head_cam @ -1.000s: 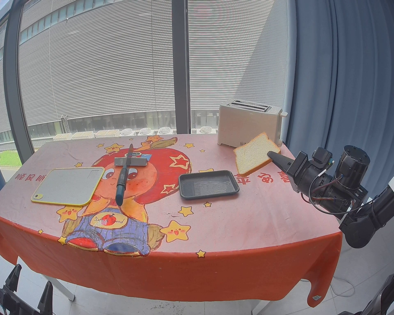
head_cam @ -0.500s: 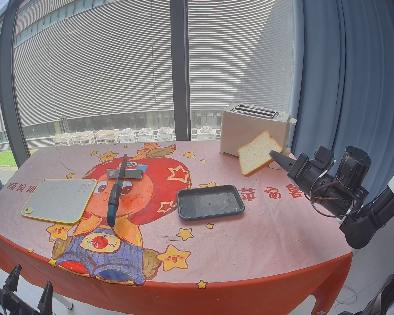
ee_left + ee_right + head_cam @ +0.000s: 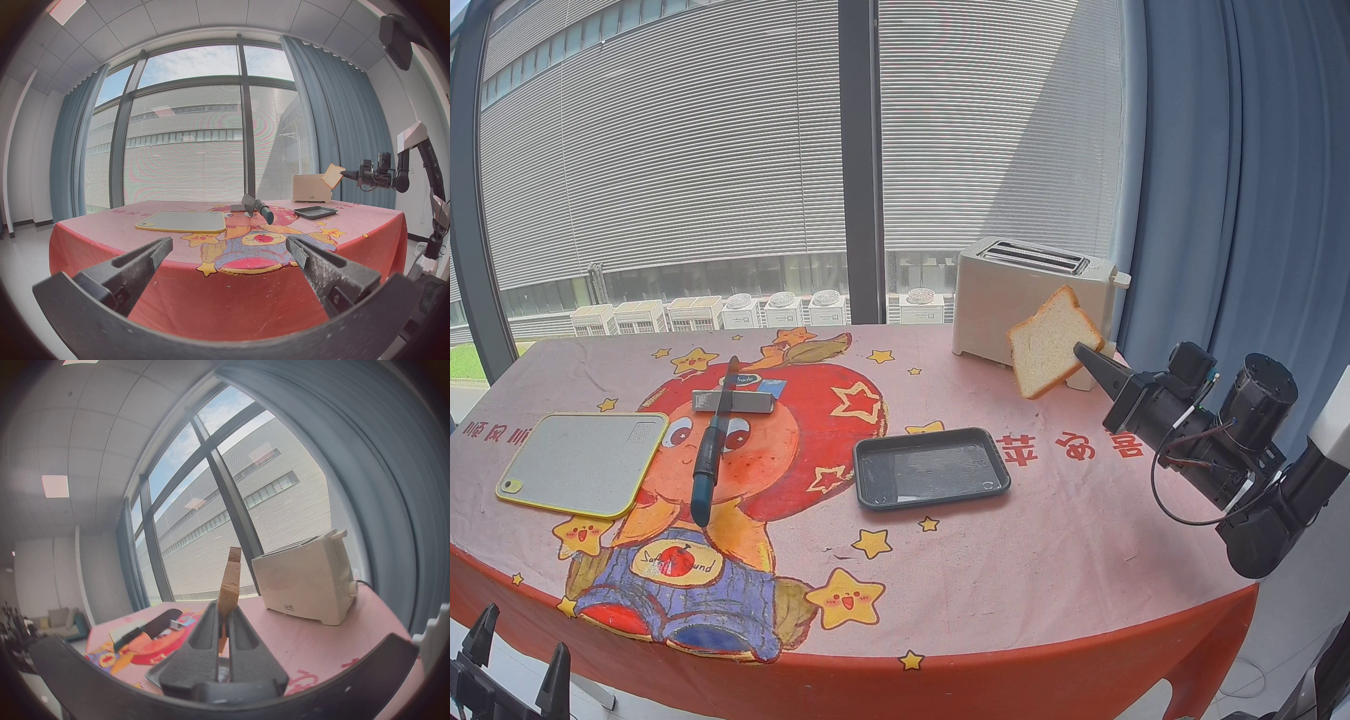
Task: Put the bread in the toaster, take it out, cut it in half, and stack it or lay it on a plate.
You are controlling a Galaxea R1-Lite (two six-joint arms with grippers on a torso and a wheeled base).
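The first step is in hand: the bread slice (image 3: 1053,339) is in the air and not yet in the toaster (image 3: 1031,295). The toaster stands at the desk's (image 3: 1050,553) far edge at about 1 o'clock, its two slots open on top. The slice hangs just in front of the toaster's right end and clear of the desk, with its top corner below the slot level as far as the head view shows.

The right hand (image 3: 1087,356) has its fingers pressed together on the slice's lower edge, pinching it. The slice stands nearly upright and tilted, one corner uppermost. The right arm comes in from about 4 o'clock, its forearm beyond the desk's right edge. The hand points up and toward 10 o'clock.

By my reading, the next move is a lift until the slice clears the toaster's top. Then the wrist must turn so the slice lines up with a slot, free edge down, before it is lowered in. The pinch sits on the edge that would go in last, which suits that. The soft slice may sag or catch on the slot's rim.

The left hand (image 3: 228,243) hangs low off the desk's near edge at about 7 o'clock, fingers spread and holding nothing. The black tray (image 3: 931,467) lies near the desk's middle. The knife (image 3: 711,441) is at 10 o'clock from the tray. The cutting board (image 3: 581,462) lies at 9 o'clock.
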